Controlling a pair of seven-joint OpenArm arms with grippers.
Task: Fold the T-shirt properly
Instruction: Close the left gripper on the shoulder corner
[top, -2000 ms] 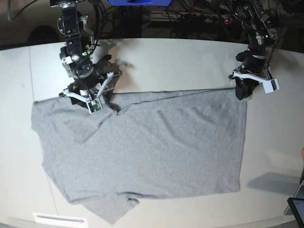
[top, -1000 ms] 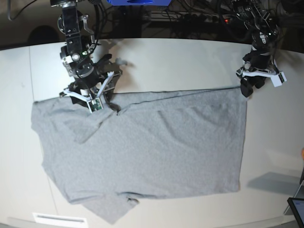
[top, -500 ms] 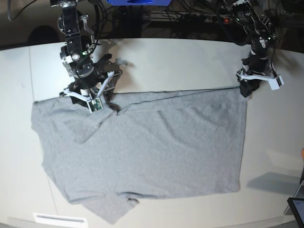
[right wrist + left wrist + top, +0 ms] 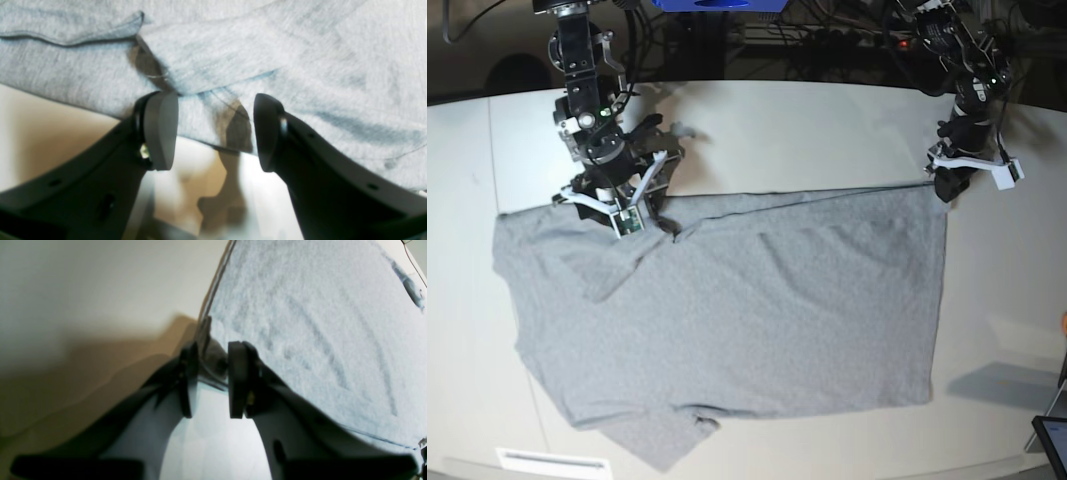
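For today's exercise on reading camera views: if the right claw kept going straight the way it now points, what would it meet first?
The right claw would most likely meet the T-shirt first: its grey edge lies right ahead of the open fingers, with a hem fold just beyond. Depth is unclear, so it may touch already.

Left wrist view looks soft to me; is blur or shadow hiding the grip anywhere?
Left wrist view: left gripper fingers blurred, T-shirt corner between them dim, brown shadow on the table. Right wrist view: right gripper soft, its shadow darkens the hem. Base view: sharp, evenly lit, edges bowed.
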